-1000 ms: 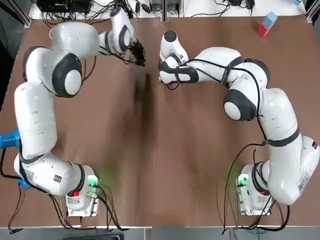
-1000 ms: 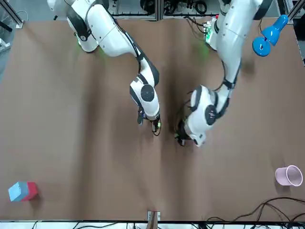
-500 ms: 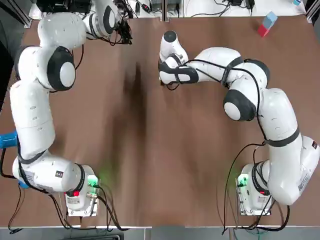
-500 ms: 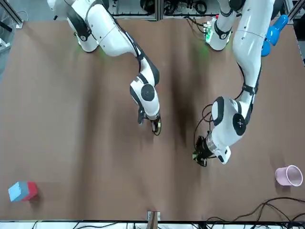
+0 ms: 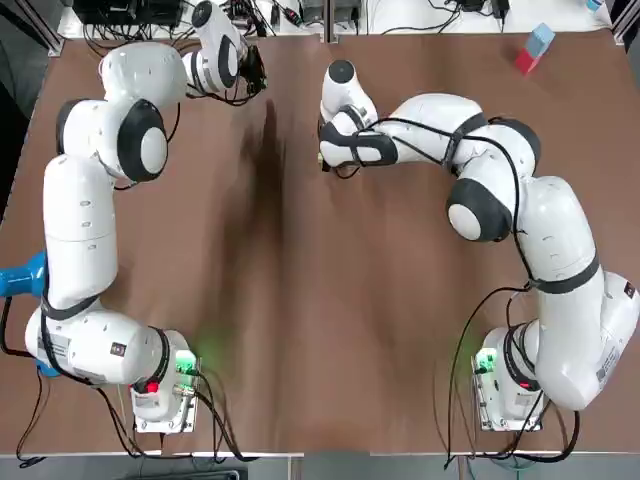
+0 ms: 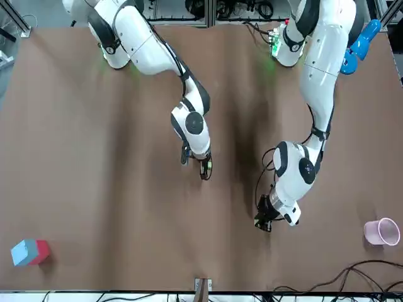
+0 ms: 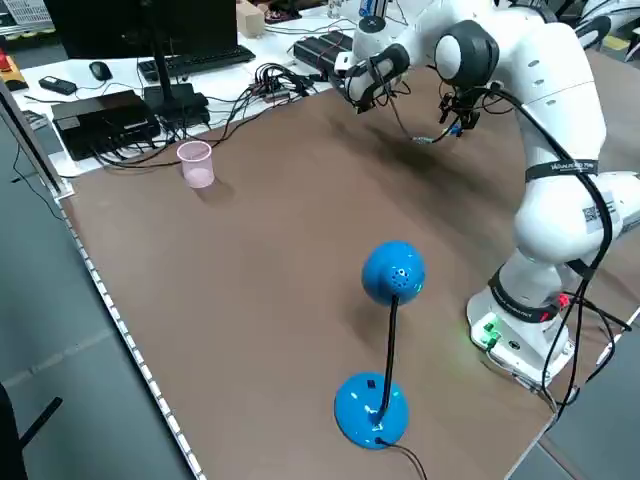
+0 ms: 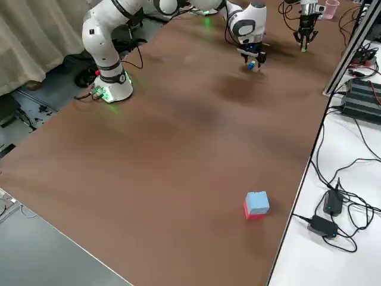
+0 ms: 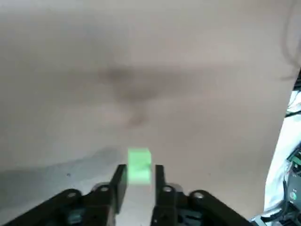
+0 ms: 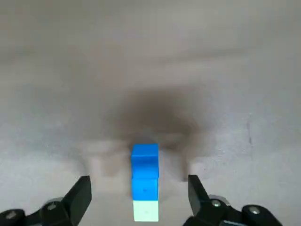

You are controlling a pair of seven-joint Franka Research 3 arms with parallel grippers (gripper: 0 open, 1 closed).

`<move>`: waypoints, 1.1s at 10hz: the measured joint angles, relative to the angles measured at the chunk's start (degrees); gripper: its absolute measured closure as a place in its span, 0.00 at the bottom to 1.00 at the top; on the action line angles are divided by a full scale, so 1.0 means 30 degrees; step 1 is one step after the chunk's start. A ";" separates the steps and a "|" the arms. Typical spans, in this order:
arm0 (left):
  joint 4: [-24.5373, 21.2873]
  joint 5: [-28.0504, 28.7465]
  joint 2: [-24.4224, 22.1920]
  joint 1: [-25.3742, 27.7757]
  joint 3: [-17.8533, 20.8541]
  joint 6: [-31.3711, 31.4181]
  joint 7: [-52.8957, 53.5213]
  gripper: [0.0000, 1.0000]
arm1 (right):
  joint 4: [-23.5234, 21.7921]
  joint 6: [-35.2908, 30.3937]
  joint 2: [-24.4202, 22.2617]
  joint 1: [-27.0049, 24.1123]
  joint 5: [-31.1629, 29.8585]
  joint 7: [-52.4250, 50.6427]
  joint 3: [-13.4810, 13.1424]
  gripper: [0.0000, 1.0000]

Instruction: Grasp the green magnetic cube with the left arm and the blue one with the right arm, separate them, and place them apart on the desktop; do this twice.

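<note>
1. Our left hand (image 6: 263,221) holds the green cube (image 9: 139,162) between narrow fingers, and the cube pokes out past the fingertips. The counter (image 5: 300,300) lies beyond the cube, but we cannot tell how big the gap to it is.
2. Our right hand (image 10: 139,184) stands wide, with a finger on either side of the blue cube (image 10: 145,162) and neither one touching it. The cube lies on the counter between them. A pale block (image 10: 145,210) touches the end of the cube nearer the wrist.
3. The two hands are well apart, so we judge the cubes pulled apart. The step in hand looks to be setting the green cube down.
4. To do it well, we should lower the left hand straight down with the cube's underside flat to the counter. We should widen the fingers only once the cube rests, so it neither drops nor tumbles.
5. We should put it down where the left hand is now, far from the right hand, since magnets placed close together may snap back.
6. The right hand should lift straight away from the blue cube without brushing it.
</note>
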 joint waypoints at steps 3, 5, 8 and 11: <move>0.0433 0.0006 -0.0207 -0.0429 -0.0059 -0.0068 0.0142 0.20 | 0.0004 -0.0101 -0.0002 -0.0012 0.0005 0.0018 -0.0012 0.12; 0.0431 0.0005 -0.0693 -0.0931 -0.0127 -0.1483 -0.0382 0.00 | 0.0008 -0.0566 -0.0017 -0.0012 0.0004 0.0019 -0.0011 0.16; 0.0287 0.0006 -0.0911 -0.2226 -0.0125 -0.4154 -0.1426 0.00 | 0.0013 -0.1072 -0.0117 -0.0013 -0.0002 0.0019 -0.0032 0.19; -0.0442 0.0006 -0.1107 -0.3263 -0.0150 -0.6246 -0.2653 0.07 | 0.0014 -0.1181 -0.0207 -0.0018 -0.0002 0.0019 -0.0056 0.46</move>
